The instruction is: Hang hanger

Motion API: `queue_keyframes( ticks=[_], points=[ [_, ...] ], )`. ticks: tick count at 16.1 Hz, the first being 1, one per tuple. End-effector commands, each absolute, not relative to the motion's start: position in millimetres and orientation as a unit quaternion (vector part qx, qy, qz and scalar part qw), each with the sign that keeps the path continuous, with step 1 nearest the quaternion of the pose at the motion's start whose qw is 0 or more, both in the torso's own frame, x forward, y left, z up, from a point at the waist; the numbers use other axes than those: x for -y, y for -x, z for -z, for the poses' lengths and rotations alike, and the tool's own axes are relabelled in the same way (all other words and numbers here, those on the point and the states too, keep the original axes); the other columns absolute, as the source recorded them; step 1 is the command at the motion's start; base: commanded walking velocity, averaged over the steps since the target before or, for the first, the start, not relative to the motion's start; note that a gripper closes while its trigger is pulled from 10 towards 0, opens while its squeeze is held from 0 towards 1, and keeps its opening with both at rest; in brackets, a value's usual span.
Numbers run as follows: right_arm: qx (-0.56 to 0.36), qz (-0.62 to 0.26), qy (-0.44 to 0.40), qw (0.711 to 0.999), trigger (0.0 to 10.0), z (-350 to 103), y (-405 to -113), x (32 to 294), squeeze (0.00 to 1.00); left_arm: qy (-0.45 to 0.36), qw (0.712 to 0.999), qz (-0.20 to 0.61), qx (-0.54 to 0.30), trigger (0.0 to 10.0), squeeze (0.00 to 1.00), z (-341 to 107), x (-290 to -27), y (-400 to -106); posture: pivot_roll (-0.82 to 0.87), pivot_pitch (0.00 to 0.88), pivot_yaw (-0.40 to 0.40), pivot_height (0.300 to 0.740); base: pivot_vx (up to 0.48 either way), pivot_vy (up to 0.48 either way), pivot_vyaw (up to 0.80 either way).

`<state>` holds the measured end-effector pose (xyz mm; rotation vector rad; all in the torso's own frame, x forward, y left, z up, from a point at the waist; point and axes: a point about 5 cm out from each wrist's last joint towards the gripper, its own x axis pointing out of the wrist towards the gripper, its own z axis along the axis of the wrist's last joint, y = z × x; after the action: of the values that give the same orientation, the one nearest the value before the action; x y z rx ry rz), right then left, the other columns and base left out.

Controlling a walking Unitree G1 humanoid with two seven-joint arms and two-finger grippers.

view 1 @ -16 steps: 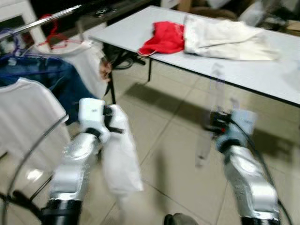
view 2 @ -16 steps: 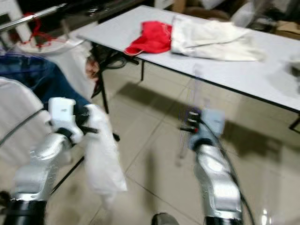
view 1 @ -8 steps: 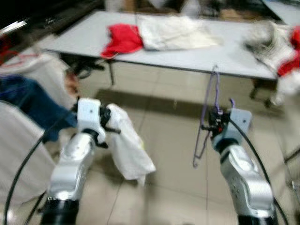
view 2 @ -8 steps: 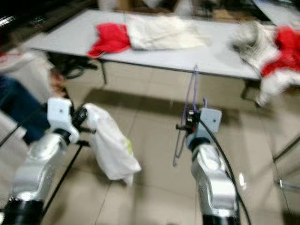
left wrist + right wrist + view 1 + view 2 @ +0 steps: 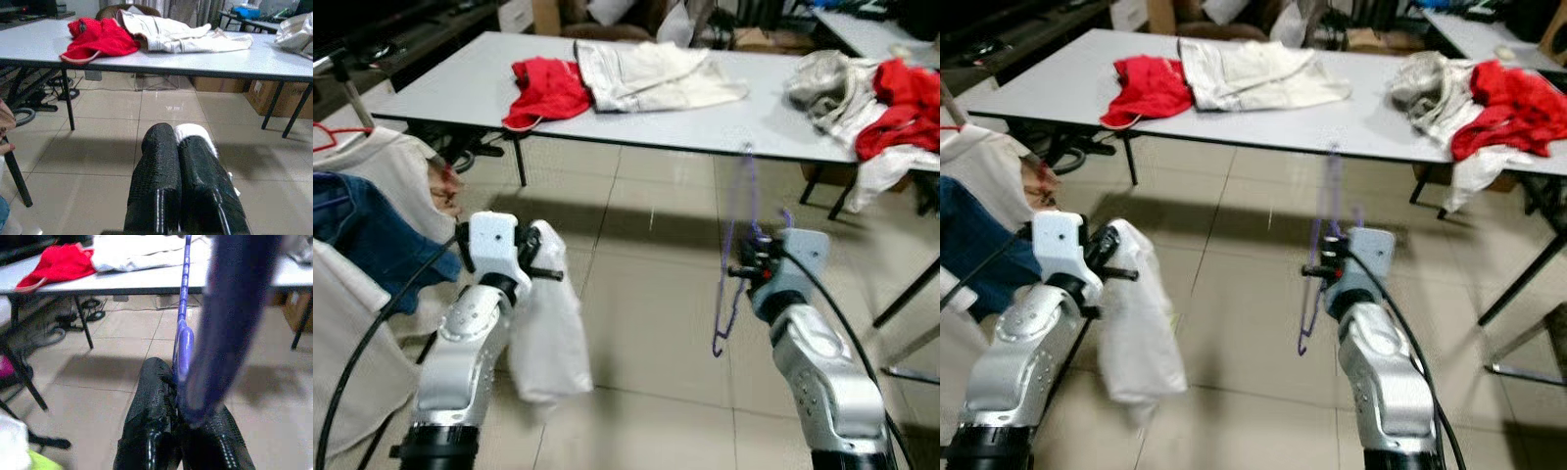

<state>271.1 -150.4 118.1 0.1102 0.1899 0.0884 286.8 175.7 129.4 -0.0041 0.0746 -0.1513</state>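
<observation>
Now right tool (image 5: 178,396) clamping purple hanger (image 5: 736,257), left tool (image 5: 178,161) pinching white garment (image 5: 546,333)

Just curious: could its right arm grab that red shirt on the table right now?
Probably not. The right end effector is shut on the purple hanger, and the red shirt lies far across the table, beyond open floor.

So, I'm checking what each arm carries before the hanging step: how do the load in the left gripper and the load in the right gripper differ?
The left gripper is shut on a soft white cloth garment that droops limp below it. The right gripper is shut on a thin purple wire hanger, rigid and standing upright, reaching both above and below the fingers. The garment is bulky and opaque; the hanger is a slim open outline. Both hang over the tiled floor, short of the long white table.
</observation>
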Motion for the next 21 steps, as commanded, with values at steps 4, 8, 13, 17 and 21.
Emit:
queue_keyframes(
  ticks=[4, 8, 13, 17, 21],
  points=[
    [-0.080, -0.062, -0.022, 0.995, 10.0, -124.8, -275.1, 150.7, 0.00, 0.002, 0.997, 0.077, -0.006, 10.0, 0.00, -143.6, -177.3, -292.1, -0.07, 0.000, -0.007, 0.740, 0.389, 0.000, 0.00],
    [-0.075, -0.079, -0.012, 0.994, 10.0, -122.9, -266.8, 151.7, 0.00, 0.008, 0.996, 0.084, -0.012, 10.0, 0.00, -139.0, -174.2, -292.3, -0.08, 0.000, 0.006, 0.740, 0.427, 0.000, 0.00],
    [-0.071, -0.087, -0.019, 0.993, 10.0, -125.8, -272.6, 149.8, 0.00, 0.003, 0.996, 0.093, -0.003, 10.0, 0.00, -144.2, -174.8, -297.3, -0.08, 0.000, 0.014, 0.740, 0.426, 0.000, -0.32],
    [-0.070, -0.102, -0.005, 0.992, 10.0, -124.6, -271.6, 150.1, 0.00, 0.007, 0.996, 0.094, -0.001, 10.0, 0.00, -143.1, -172.6, -297.9, -0.08, 0.000, 0.008, 0.740, 0.426, 0.000, 0.00],
    [-0.067, -0.126, 0.006, 0.990, 10.0, -125.7, -273.7, 148.6, 0.00, 0.007, 0.996, 0.090, 0.001, 10.0, 0.00, -142.8, -172.9, -297.5, -0.08, 0.000, 0.004, 0.740, 0.428, 0.000, 0.00]
  ],
)
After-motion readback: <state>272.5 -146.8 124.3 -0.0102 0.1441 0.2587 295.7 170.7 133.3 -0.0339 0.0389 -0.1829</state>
